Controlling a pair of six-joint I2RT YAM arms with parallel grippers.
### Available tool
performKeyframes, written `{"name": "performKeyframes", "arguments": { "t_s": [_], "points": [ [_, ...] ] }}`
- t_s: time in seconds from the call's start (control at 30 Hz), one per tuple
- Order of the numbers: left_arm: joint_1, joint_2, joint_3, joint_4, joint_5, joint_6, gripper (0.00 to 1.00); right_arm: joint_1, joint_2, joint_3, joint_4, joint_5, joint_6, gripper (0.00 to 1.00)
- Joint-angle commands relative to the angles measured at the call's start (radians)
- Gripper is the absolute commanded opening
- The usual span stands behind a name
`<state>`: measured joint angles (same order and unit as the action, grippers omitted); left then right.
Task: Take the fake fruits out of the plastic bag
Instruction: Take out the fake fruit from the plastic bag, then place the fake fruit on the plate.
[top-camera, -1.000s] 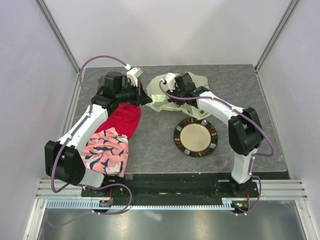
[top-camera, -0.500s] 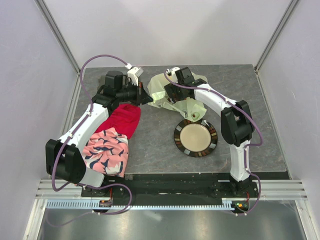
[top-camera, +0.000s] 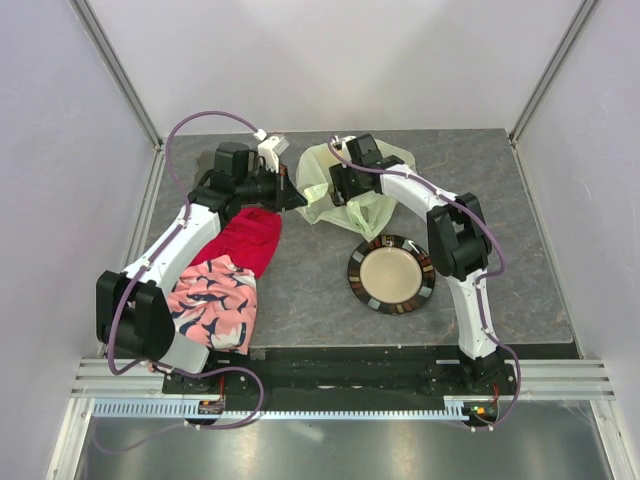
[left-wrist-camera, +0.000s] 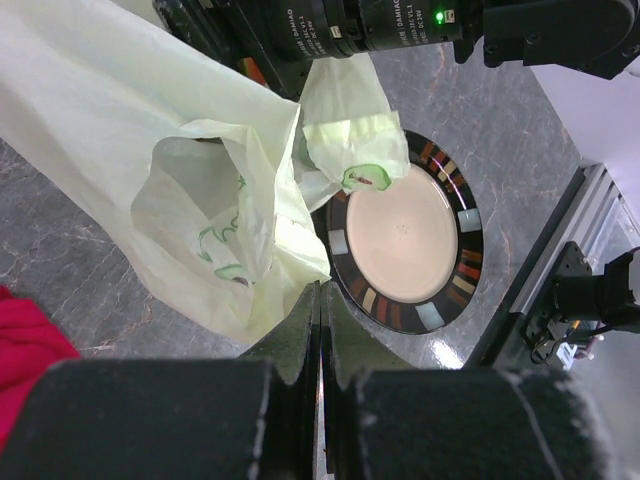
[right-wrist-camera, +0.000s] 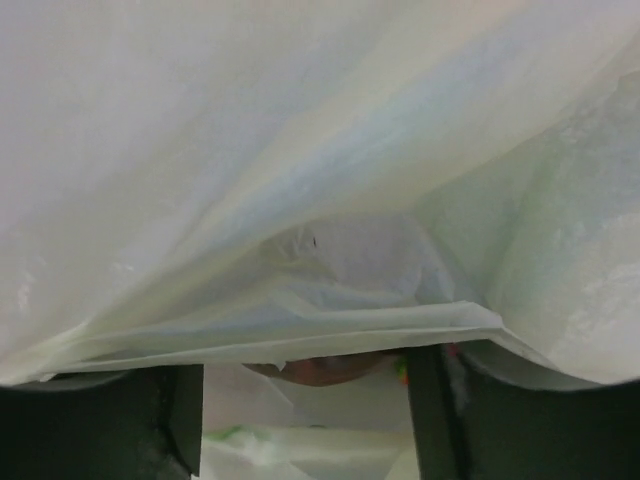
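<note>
Top view first: the plastic bag sits mid-table toward the far edge, with only my right arm reaching into it. My left gripper is on the bag's left side and my right gripper is down on its middle, but from up here I can't read either pair of jaws.

The left wrist camera shows it. The left jaws are closed, tips together on the bag's lower edge, with the film bunched above them. That view also shows a printed flap of the bag against the rim of the plate; I can't tell if they touch.

The right wrist camera is nearly all pale film. The right fingers stand wide apart with a fold of bag draped across them. Below the fold I can glimpse one of the fake fruits, brownish-red and too hidden to name.

The red cloth and pink patterned cloth lie toward the left edge.
</note>
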<state>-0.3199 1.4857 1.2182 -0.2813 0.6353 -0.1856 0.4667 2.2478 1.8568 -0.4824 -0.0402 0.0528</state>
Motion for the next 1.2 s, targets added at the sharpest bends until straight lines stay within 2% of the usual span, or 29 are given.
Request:
{"name": "performKeyframes", "arguments": {
  "t_s": [0.0, 0.03, 0.17, 0.4, 0.53, 0.63, 0.67, 0.83, 1.0, 1.17],
  "points": [
    [0.002, 0.010, 0.043, 0.030, 0.027, -0.003, 0.02, -0.007, -0.046, 0.019, 0.028, 0.000, -0.011, 0.50],
    [0.002, 0.011, 0.044, 0.030, 0.026, -0.003, 0.02, -0.010, -0.065, 0.006, 0.030, -0.004, -0.017, 0.43],
    [0.002, 0.021, 0.052, 0.040, 0.024, -0.011, 0.02, -0.013, -0.198, -0.034, 0.038, -0.038, -0.033, 0.34],
    [0.002, 0.044, 0.075, 0.051, 0.007, -0.018, 0.02, -0.016, -0.442, -0.186, 0.070, -0.156, -0.099, 0.34],
    [0.002, 0.053, 0.081, 0.064, 0.017, -0.035, 0.02, -0.016, -0.545, -0.277, 0.071, -0.275, -0.133, 0.33],
    [0.002, 0.054, 0.087, 0.070, 0.010, -0.037, 0.02, -0.008, -0.622, -0.365, 0.050, -0.384, -0.214, 0.34],
    [0.002, 0.053, 0.089, 0.070, 0.009, -0.037, 0.02, -0.002, -0.657, -0.387, 0.032, -0.424, -0.288, 0.34],
    [0.002, 0.054, 0.089, 0.070, 0.000, -0.038, 0.02, 0.052, -0.731, -0.531, -0.116, -0.493, -0.529, 0.34],
    [0.004, 0.056, 0.092, 0.076, 0.000, -0.045, 0.02, 0.104, -0.743, -0.611, -0.243, -0.468, -0.775, 0.34],
    [0.001, 0.050, 0.083, 0.076, -0.008, -0.040, 0.02, 0.133, -0.689, -0.654, -0.286, -0.405, -0.861, 0.36]
  ]
}}
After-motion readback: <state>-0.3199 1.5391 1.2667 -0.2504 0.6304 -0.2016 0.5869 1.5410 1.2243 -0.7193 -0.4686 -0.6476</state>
